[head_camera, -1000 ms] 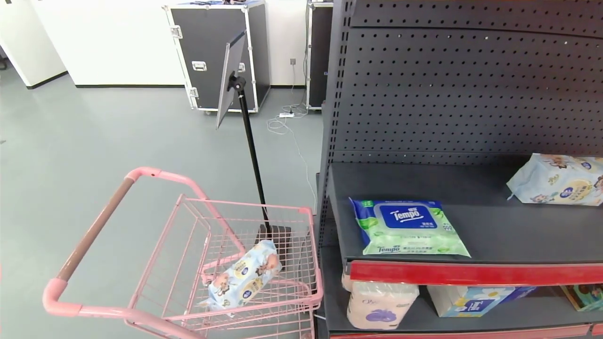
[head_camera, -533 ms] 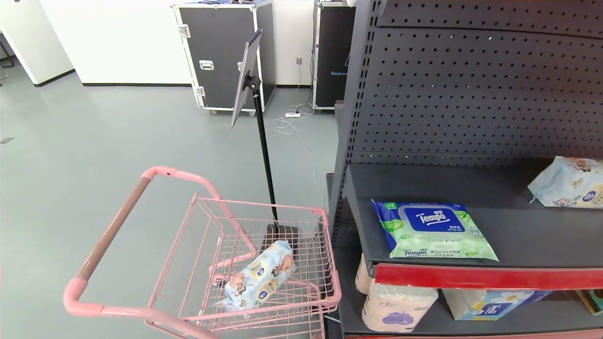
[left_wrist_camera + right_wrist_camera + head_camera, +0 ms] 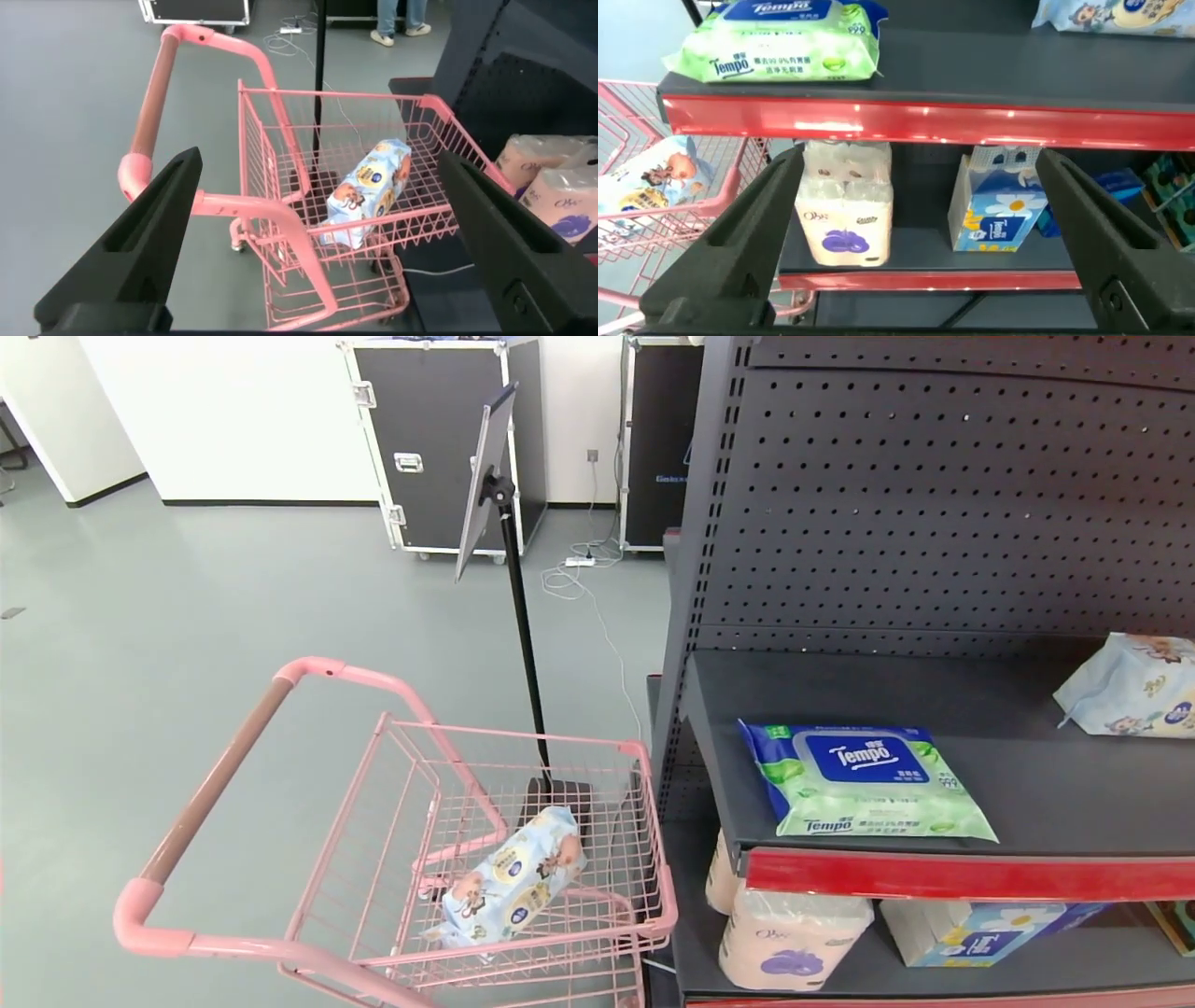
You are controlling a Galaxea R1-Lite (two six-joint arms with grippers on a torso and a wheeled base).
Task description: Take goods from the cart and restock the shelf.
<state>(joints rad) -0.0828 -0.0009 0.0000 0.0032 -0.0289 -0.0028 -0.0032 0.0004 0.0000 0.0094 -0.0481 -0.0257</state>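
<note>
My left gripper (image 3: 320, 159) and right gripper (image 3: 920, 157) are both spread wide, grasping nothing. 1 blue wipes pack (image 3: 509, 877) waits in the pink cart (image 3: 308, 665), lower left of the head view. 2 packs already lie on the shelf (image 3: 934, 877) — a green pack (image 3: 868, 779) at centre-right and a pale pack (image 3: 1134, 686) at the right edge — so I judge 1 is left to move.

The left gripper (image 3: 320, 161) has two matte black fingers (image 3: 131, 252), broad at the base and tapering to blunt tips. The right gripper (image 3: 920, 159) has the same black, wedge-shaped fingers (image 3: 1106, 247) with bevelled edges.
</note>
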